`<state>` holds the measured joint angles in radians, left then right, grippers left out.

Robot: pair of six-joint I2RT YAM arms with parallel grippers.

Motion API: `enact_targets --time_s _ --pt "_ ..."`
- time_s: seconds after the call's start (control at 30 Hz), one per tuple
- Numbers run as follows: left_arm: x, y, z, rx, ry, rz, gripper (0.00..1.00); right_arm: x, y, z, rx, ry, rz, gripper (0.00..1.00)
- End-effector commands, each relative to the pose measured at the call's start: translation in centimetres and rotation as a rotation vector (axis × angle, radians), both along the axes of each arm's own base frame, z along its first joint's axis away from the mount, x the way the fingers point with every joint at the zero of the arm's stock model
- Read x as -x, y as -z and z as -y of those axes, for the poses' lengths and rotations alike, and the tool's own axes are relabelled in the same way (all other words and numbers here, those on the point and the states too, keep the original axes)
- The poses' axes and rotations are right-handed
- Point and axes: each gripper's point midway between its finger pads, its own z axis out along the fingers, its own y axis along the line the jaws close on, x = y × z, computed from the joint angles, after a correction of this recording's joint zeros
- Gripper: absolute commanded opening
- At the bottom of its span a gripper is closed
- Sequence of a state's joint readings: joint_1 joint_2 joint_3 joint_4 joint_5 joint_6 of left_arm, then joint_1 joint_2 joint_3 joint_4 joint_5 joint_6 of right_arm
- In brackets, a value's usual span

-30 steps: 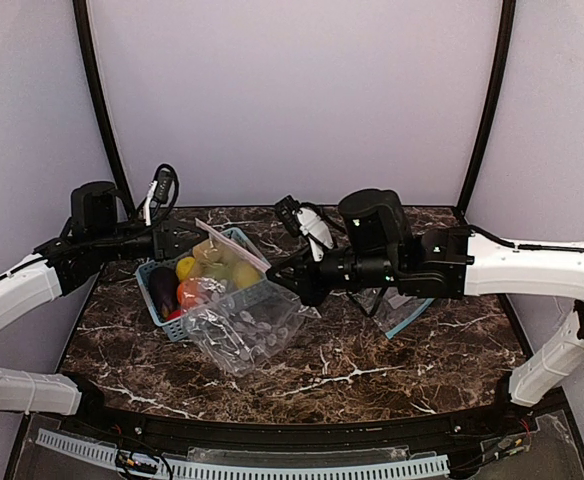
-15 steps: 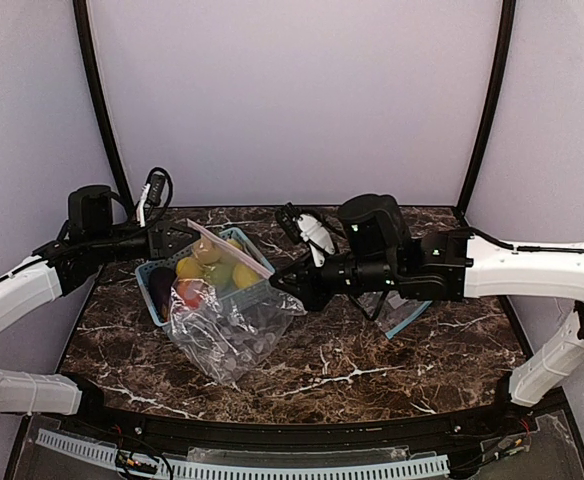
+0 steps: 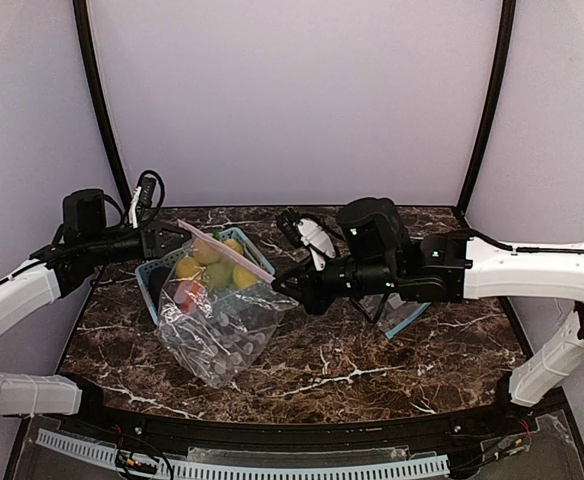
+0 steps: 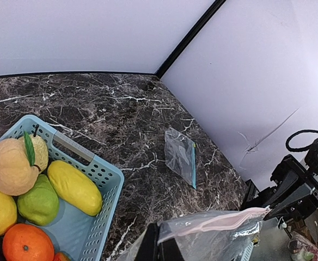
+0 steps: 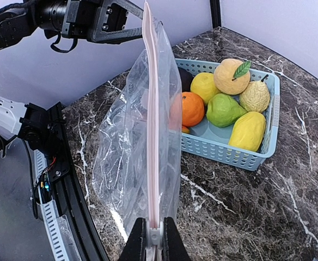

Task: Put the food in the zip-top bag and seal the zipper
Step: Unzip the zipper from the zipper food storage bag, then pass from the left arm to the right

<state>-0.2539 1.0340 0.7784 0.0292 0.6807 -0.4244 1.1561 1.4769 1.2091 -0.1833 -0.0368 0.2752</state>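
Note:
The clear zip-top bag (image 3: 217, 330) with a pink zipper hangs over the table's left side, stretched taut between both arms. My left gripper (image 3: 177, 234) is shut on the zipper's far end, and its dark fingers (image 4: 158, 247) pinch the bag's corner (image 4: 219, 231). My right gripper (image 5: 154, 240) is shut on the near end of the zipper (image 5: 150, 125). The bag looks empty. The food (image 3: 212, 265) lies in the light-blue basket (image 5: 230, 153) behind the bag: an orange (image 5: 191, 107), a lemon (image 5: 205, 86), a peach (image 5: 231, 76) and a green piece (image 5: 224, 110).
A second clear bag with a blue zipper (image 4: 181, 156) lies flat on the dark marble table (image 3: 392, 360), under the right arm (image 3: 442, 268). The table's black front rim (image 5: 66, 179) runs close below the hanging bag.
The left arm has drawn the bag a little to the left. Its zipper is now stretched straighter, and the bag hangs in front of the basket.

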Motion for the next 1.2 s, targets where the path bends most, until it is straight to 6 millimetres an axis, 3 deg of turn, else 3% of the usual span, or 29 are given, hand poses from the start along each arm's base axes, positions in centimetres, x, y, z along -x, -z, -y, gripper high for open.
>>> enact_targets --time_s 0.0,0.7,0.77,0.93,1.0,1.17 --pt "-1.5 -0.8 -2.2 0.0 -0.11 0.052 0.01 0.9 1.5 1.7 0.068 -0.001 -0.049 0.0" --pt "-1.3 -1.0 -3.0 -0.013 -0.079 0.08 0.01 1.2 1.2 1.7 0.063 -0.008 -0.059 0.01" --pt "-0.5 -1.3 -2.1 -0.003 0.002 0.1 0.01 1.3 0.7 1.6 0.051 -0.017 -0.057 0.13" --pt "3.1 -1.3 0.8 0.024 0.279 0.149 0.01 1.1 -1.3 1.6 0.028 -0.02 -0.02 0.58" --pt "4.2 -1.3 1.3 0.026 0.337 0.16 0.01 0.8 -2.9 1.7 0.012 -0.019 0.01 0.7" --pt "5.3 -1.9 2.1 0.018 0.389 0.189 0.01 -0.2 -4.9 1.3 0.006 -0.021 0.065 0.75"
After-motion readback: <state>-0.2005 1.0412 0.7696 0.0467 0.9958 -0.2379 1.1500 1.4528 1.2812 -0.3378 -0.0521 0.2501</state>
